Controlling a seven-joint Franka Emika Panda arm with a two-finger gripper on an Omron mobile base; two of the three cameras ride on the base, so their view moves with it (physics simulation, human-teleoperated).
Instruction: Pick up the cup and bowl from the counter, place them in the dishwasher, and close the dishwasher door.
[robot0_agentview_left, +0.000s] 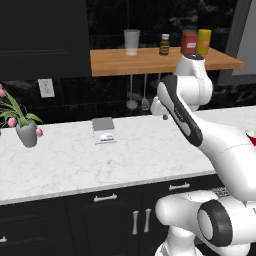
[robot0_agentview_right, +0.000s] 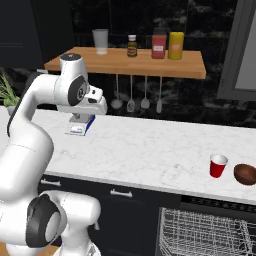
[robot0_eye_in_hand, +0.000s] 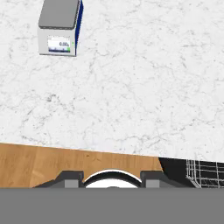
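Two items wait near the counter's (robot0_agentview_right: 150, 145) right front edge — red cup (robot0_agentview_right: 218, 165) beside brown bowl (robot0_agentview_right: 245, 173). The gripper (robot0_eye_in_hand: 112, 178) hovers empty over bare marble, fingers partly apart; it should swing right and descend squarely onto the cup.

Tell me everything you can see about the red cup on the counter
The cup is small and red, tapering toward its base, with a white rim and white inside, and looks like plastic. It stands upright, mouth up, near the front edge of the white marble counter, above the pulled-out wire rack of the dishwasher. Just to its right in the right base view, apart from it, sits the dark brown bowl. Nothing touches the cup but the counter; whether it holds anything cannot be told.
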